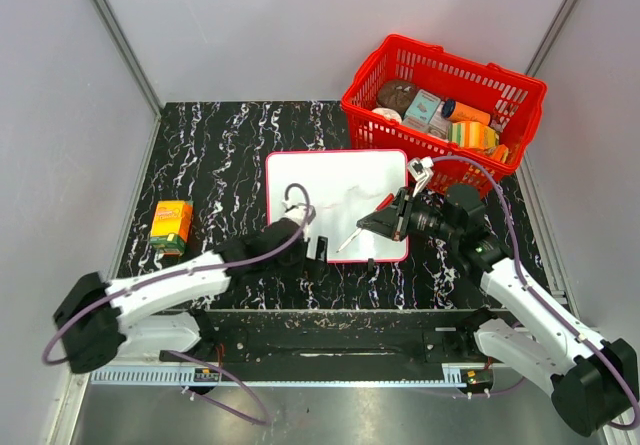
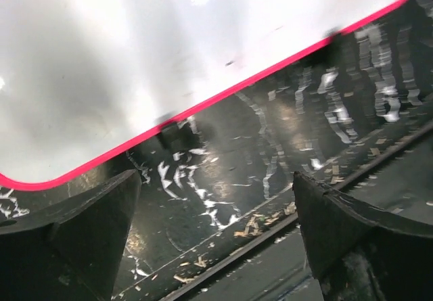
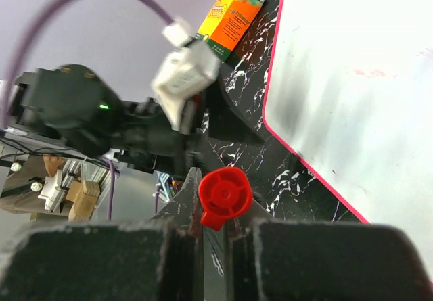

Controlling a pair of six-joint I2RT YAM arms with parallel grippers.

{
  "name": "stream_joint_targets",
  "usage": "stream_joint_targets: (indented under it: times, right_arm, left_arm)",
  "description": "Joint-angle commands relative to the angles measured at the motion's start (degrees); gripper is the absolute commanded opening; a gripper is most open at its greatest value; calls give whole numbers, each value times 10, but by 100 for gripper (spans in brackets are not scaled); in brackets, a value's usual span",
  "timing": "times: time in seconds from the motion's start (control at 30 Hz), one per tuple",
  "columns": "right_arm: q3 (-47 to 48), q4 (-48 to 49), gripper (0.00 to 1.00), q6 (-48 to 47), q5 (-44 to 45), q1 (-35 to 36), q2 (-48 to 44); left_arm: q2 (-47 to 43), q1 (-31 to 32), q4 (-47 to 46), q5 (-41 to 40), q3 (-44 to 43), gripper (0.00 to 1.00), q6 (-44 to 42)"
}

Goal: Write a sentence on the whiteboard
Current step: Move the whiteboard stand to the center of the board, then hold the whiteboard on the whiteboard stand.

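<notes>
**A:** Where are things?

**B:** My right gripper [image 1: 378,223] is clamped on the marker [image 3: 224,194], whose red end sticks up between the fingers at lower centre of the wrist view. The whiteboard [image 1: 335,180] lies flat mid-frame from above, with the red basket [image 1: 400,60] at its upper right. My left gripper [image 1: 315,249] is spread wide with nothing in it, just off the board's lower edge.

**A:** What could go wrong?

**B:** Nothing pins the board, so I reckon pen pressure could slide it. The marker slants toward the lower edge, so a stroke might run off onto the table [image 1: 220,155].

**A:** Anything unclear?

**B:** I can't tell whether the tip touches. There is only a faint reddish smudge [image 3: 369,73], no sentence I can read.
</notes>
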State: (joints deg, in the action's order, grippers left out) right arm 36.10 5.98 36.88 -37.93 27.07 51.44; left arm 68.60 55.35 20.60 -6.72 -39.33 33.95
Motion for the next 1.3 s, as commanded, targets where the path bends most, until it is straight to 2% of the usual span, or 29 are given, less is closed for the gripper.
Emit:
stream_joint_targets:
  times: [0.0, 0.13, 0.2, 0.37, 0.83, 1.1, 1.27]
  right_arm:
    - [29, -4, 0, -19, 8, 4, -11]
    - [28, -11, 0, -21, 8, 4, -19]
    - [25, -11, 0, -22, 9, 4, -23]
    - [25, -13, 0, -25, 4, 4, -20]
    - [27, -25, 0, -32, 10, 4, -12]
    - [36, -56, 0, -37, 48, 4, -11]
    - [34, -57, 0, -40, 59, 4, -17]
  left_arm:
    - [-117, -1, -78, 37, 34, 99, -24]
    - [-187, -39, -93, 70, 64, 99, -26]
    - [-206, -84, -97, 129, 70, 99, -27]
    - [-205, -152, -109, 220, 80, 99, -30]
    - [-231, -287, -112, 292, 82, 99, -50]
    - [-301, -394, -103, 318, 104, 99, -10]
    - [-348, -423, -108, 312, 115, 99, 5]
